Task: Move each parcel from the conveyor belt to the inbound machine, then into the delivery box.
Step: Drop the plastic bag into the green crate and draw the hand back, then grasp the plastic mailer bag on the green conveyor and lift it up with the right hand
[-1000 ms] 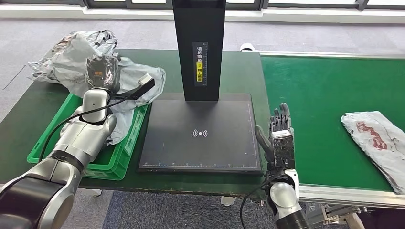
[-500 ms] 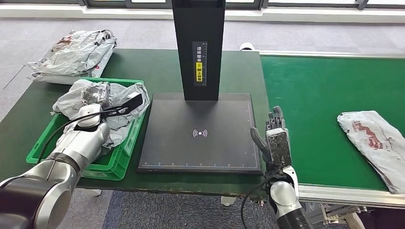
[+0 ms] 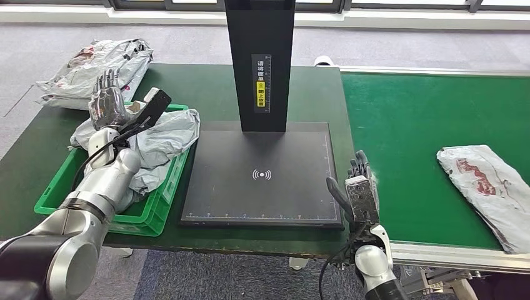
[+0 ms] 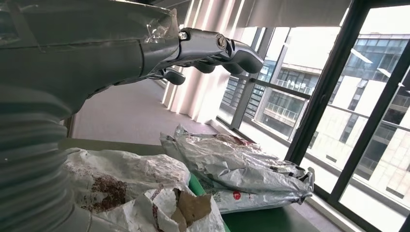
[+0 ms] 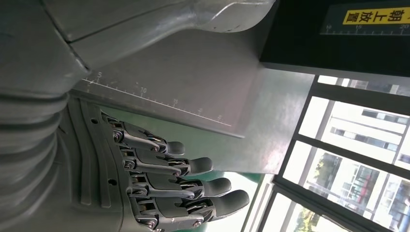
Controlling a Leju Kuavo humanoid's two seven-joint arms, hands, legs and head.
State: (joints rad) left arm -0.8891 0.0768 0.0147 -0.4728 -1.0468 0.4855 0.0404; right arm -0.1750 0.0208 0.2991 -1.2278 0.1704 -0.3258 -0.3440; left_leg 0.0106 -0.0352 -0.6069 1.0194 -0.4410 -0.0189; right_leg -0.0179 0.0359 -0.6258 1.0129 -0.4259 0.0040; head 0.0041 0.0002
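Observation:
A crumpled grey parcel (image 3: 159,139) lies in the green delivery box (image 3: 55,190) at the table's left. My left hand (image 3: 106,105) is raised above the box with fingers spread and nothing in it; the left wrist view shows its fingers (image 4: 217,48) over that grey parcel (image 4: 125,188). My right hand (image 3: 360,187) stands open at the front right corner of the black inbound machine plate (image 3: 262,178), fingers (image 5: 193,186) extended. Another grey parcel with red print (image 3: 490,190) lies on the green conveyor belt (image 3: 412,131) at the far right.
Two more grey parcels (image 3: 94,72) lie stacked on the table behind the box, also seen as a bag pile (image 4: 241,174). The machine's black post (image 3: 259,62) rises behind the plate. The belt's metal edge (image 3: 437,255) runs along the front right.
My left hand let the grey parcel go into the green box, and now has its fingers spread. The belt's parcel slid a little left. My right hand sank slightly.

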